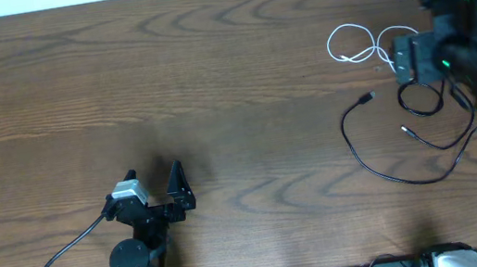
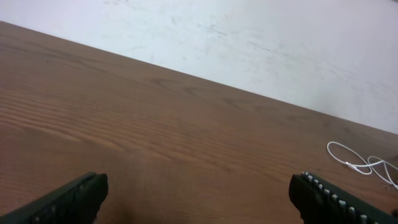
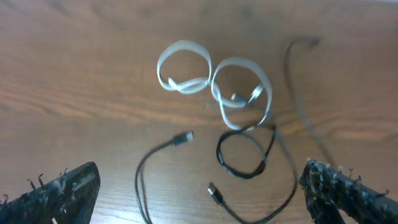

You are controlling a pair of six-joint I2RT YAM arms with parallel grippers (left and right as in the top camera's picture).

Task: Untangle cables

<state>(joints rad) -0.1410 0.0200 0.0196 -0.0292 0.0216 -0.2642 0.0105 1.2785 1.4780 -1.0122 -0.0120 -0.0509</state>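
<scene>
Right gripper (image 3: 199, 193): fingers (image 3: 59, 193) stand wide apart and hold nothing. Directly between and ahead of them lie the cables. The small black loop (image 3: 244, 155) sits nearest, just beyond the gap between the fingertips, with a loose plug end (image 3: 214, 193) beside it. The white cable (image 3: 211, 78) lies further out from the fingers, in two rounded loops, its tail crossing the top of the black loop; this crossing appears to be the remaining tangle. A longer black cable (image 3: 146, 171) runs off toward the left finger side, its plug (image 3: 183, 137) free on the wood. Judgement: the wide jaws over the crossing suggest the arm is placed to come down on one cord and draw it clear.

Left gripper (image 2: 199, 196): fingers (image 2: 71, 199) likewise wide and empty. Nothing lies between them but bare table (image 2: 155, 124). The white cable shows only far off past the right fingertip. Judgement: this arm is parked well apart from the work.
</scene>
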